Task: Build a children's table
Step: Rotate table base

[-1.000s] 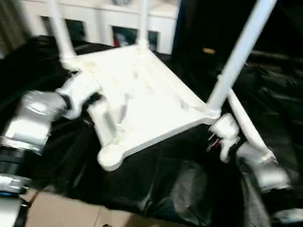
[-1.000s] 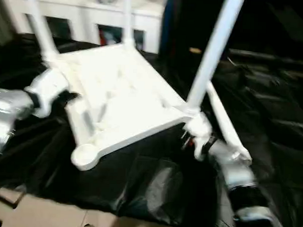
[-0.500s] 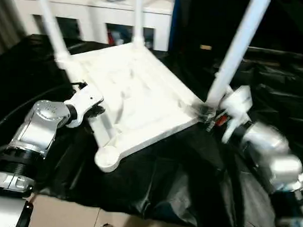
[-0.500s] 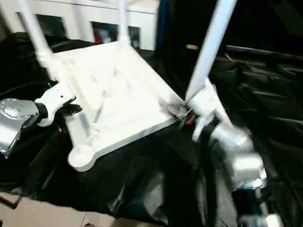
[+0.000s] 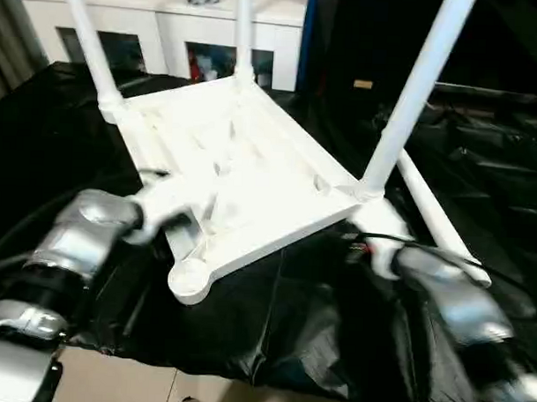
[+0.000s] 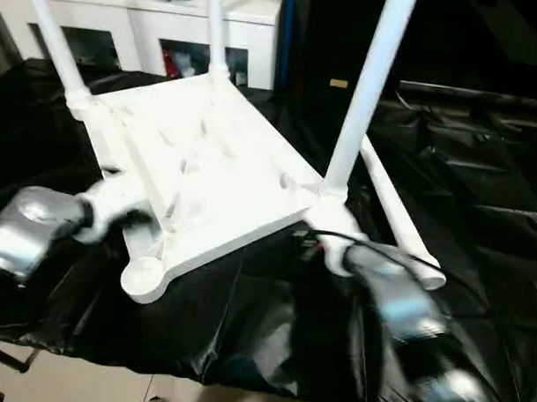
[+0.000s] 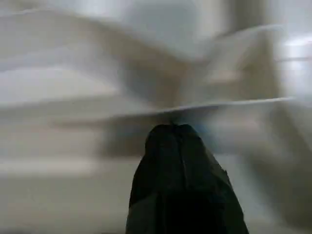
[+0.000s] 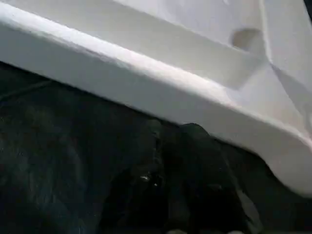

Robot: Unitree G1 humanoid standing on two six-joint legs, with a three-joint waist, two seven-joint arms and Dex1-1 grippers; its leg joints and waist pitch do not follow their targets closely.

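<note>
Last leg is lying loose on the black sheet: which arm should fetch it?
Right. The loose leg lies on that side, just beyond the right claw; the left claw is shut at the tabletop's left edge.

tabletop point(image 5: 243, 174) on sheet point(image 5: 317, 326) | loose leg point(image 5: 435, 220) right | cabinet point(image 5: 169, 25) behind

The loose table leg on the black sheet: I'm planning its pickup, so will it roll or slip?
The loose table leg is a round, tapered tube, so it would probably roll in a curve. Its smooth white plastic looks slippery. The crinkled black sheet may slow it.
</note>
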